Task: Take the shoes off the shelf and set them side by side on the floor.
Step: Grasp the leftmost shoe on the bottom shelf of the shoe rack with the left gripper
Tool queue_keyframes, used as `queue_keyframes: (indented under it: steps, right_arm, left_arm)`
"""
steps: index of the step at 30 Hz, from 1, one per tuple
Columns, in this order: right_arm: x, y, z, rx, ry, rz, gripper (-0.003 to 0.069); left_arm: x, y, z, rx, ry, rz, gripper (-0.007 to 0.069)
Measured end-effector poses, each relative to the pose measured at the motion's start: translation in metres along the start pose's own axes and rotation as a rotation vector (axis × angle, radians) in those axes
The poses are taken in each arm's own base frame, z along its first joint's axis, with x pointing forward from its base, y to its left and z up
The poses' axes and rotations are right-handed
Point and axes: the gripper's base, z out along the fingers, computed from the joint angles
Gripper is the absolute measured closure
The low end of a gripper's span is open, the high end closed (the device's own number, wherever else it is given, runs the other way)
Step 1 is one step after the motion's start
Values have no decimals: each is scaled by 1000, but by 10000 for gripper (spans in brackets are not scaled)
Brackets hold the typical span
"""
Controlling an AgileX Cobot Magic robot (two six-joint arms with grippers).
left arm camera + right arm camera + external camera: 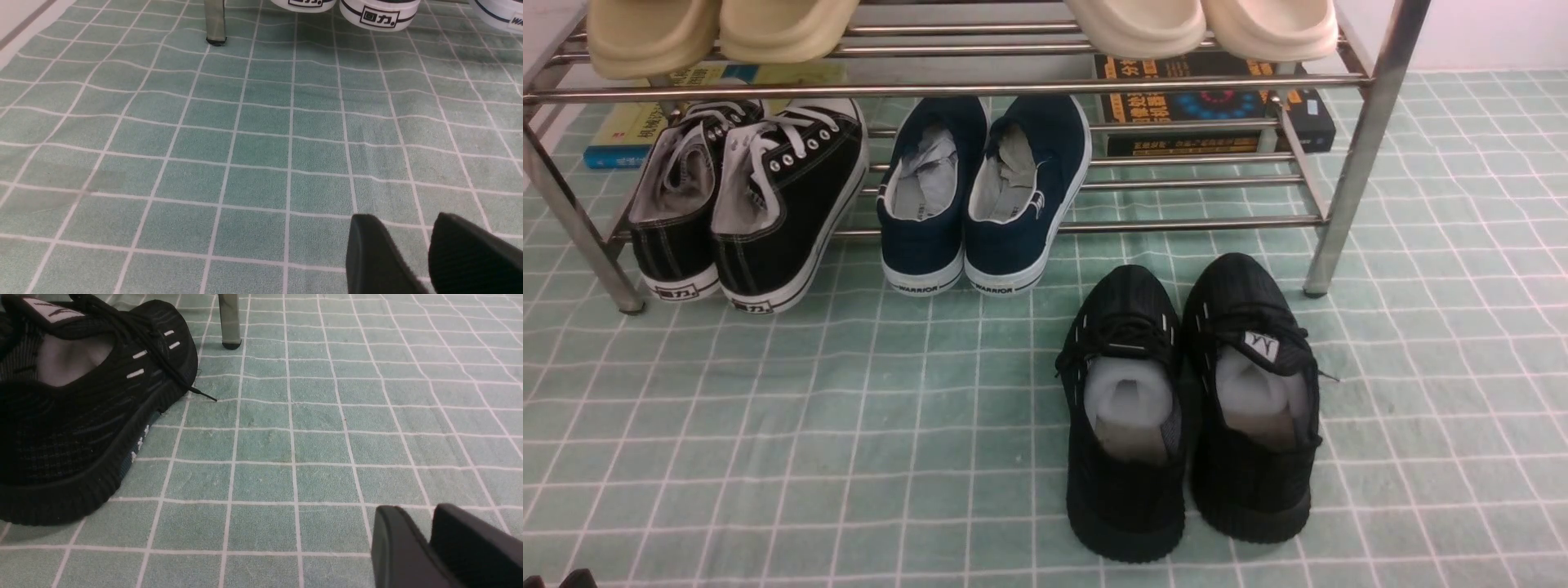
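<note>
The shoes (743, 204) are seen at the left end of the shelf (1192, 222), on its lower tier, heels past the front bar, with open floor (849, 425) before them, while the left claw (404, 222) is held half spread and the right claw (425, 514) pressed together.

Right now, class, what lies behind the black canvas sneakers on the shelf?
A yellow-and-blue book lies behind the black canvas sneakers. The sneakers and shelf bars cover much of it; its title cannot be read.
</note>
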Motion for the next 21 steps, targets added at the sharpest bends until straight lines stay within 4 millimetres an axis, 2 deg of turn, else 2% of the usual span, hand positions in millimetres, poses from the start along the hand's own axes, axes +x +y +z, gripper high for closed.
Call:
queue_keyframes:
  steps: [3, 5, 8, 10, 13, 18, 21]
  right_arm:
    - [0, 0, 0, 0, 0, 0, 505]
    - [0, 0, 0, 0, 0, 0, 505]
    - [0, 0, 0, 0, 0, 0, 501]
    - [0, 0, 0, 0, 0, 0, 497]
    - [0, 0, 0, 0, 0, 0, 494]
    - [0, 0, 0, 0, 0, 0, 486]
    - [0, 0, 0, 0, 0, 0, 481]
  left_arm:
    - [0, -1, 0, 16, 3, -89, 382]
    - [0, -5, 0, 56, 13, -287, 382]
    - [0, -14, -1, 141, 58, -729, 382]
    - [0, -17, -1, 171, 82, -892, 382]
    - [0, -19, -2, 191, 98, -995, 382]
    - [-1, -18, -1, 197, 82, -1020, 382]
    - [-1, -19, -1, 201, 87, -1014, 408]
